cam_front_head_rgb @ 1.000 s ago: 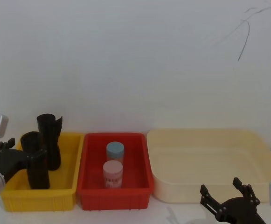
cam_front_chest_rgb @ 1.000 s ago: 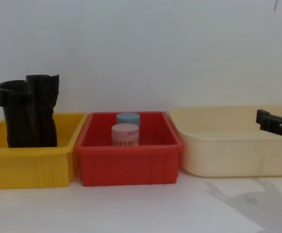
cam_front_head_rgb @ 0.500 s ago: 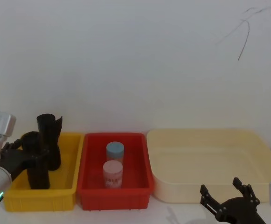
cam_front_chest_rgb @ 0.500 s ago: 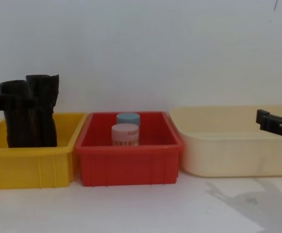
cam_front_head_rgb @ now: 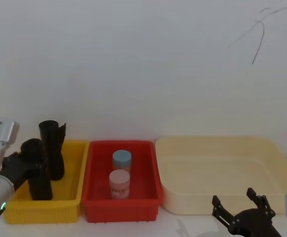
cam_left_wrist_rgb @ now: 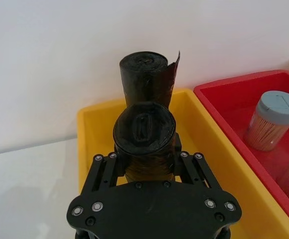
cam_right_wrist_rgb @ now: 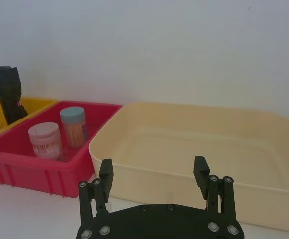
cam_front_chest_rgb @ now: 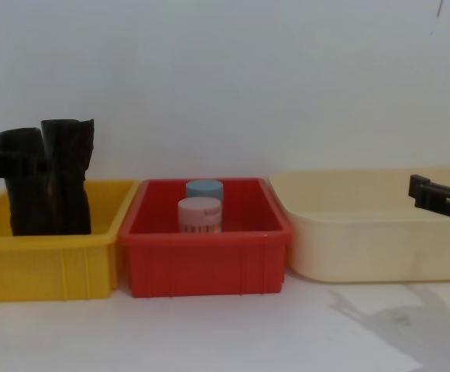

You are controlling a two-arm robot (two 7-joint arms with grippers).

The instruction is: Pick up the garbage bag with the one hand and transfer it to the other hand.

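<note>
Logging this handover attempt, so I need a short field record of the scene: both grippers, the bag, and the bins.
left gripper: fingers against both sides of the garbage bag
garbage bag: upright in the yellow bin, beside the ragged-top roll
right gripper: open, low before the cream tray
red bin: two jars
handover: not yet begun

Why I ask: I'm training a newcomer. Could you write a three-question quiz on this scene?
1. True or false: the garbage bag stands in the cream tray.
2. Which one grips the bag? A. left pincer B. right pincer
3. Fill in: the red bin holds ___ lidded jars.

Key: 1 false, it stands in the yellow bin; 2 A; 3 two.
</note>
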